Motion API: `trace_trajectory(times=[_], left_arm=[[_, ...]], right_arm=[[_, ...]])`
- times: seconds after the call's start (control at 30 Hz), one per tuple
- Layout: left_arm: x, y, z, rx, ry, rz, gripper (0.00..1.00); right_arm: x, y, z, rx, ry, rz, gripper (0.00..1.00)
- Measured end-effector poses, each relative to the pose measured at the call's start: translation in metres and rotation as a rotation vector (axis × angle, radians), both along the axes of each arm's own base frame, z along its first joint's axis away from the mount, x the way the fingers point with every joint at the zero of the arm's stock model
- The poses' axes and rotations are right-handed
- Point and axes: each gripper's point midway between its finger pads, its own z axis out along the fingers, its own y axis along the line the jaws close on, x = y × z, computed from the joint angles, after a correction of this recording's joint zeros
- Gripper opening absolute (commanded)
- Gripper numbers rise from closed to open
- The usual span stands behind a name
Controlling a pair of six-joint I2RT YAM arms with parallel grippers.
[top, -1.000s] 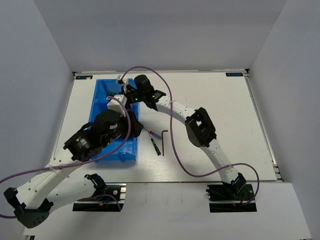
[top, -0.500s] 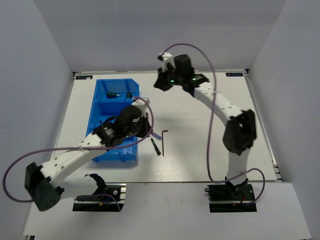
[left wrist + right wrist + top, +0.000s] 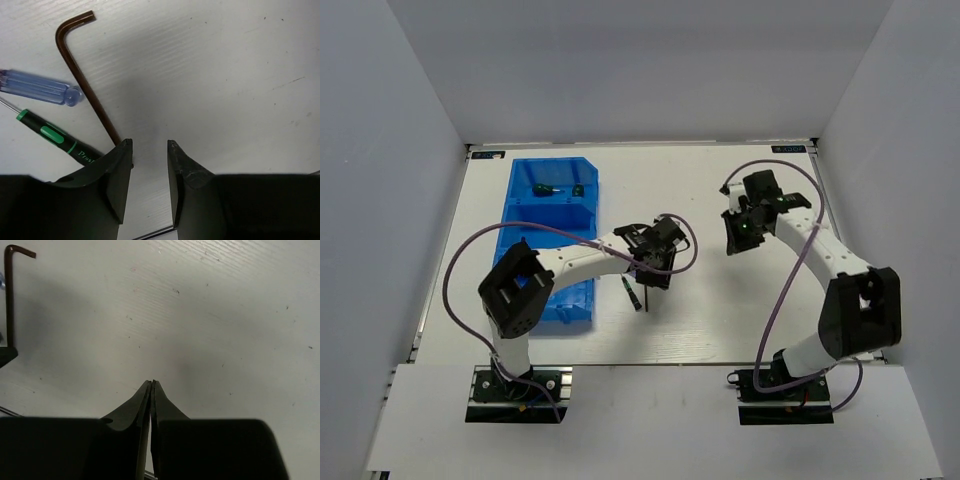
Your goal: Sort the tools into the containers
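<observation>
My left gripper (image 3: 654, 274) is open and empty, low over the table just right of the blue bin (image 3: 510, 212). In the left wrist view its open jaws (image 3: 149, 145) stand over bare table, the left fingertip (image 3: 125, 150) right at the long end of a brown hex key (image 3: 80, 75). Beside the key lie a blue-handled screwdriver (image 3: 37, 87) and a green-handled screwdriver (image 3: 55, 137). From above I see the green screwdriver (image 3: 632, 294) and the hex key (image 3: 647, 300); the blue one is hidden under the gripper. My right gripper (image 3: 733, 240) is shut and empty (image 3: 151, 383) above bare table.
Two small green-handled tools (image 3: 545, 189) (image 3: 578, 189) lie in the bin's far compartment. The hex key also shows at the left edge of the right wrist view (image 3: 9, 300). White walls stand round the table.
My left gripper has moved right from over the bin to the loose tools. My right arm has swung from the bin's far end to the right middle of the table.
</observation>
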Motion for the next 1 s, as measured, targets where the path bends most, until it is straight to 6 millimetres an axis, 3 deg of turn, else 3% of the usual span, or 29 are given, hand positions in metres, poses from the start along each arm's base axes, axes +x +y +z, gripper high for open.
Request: trace_trajectory(times=[0.1,0.3,0.53,0.77,1.0], left_arm=[[-0.003,-0.005,-0.005,0.03,0.015,0.017,0.45],[-0.012,0.007,-0.022,0.124,0.043,0.067,0.49],[-0.011,0.014,-0.023,0.158,0.025,0.121,0.53],[-0.008,0.018,-0.024,0.169,0.019,0.149,0.53],[-0.001,0.024,-0.044,0.221,0.03,0.171,0.49]], right_arm=[[-0.009,-0.009,0.008,0.025,-0.009,-0.032,0.07],[-0.007,-0.012,0.027,0.092,-0.06,-0.069,0.06],[-0.013,-0.012,0.018,0.139,-0.017,-0.098,0.06],[-0.033,-0.013,0.005,0.165,0.025,-0.118,0.06],[-0.042,-0.017,0.01,0.181,-0.008,-0.127,0.06]])
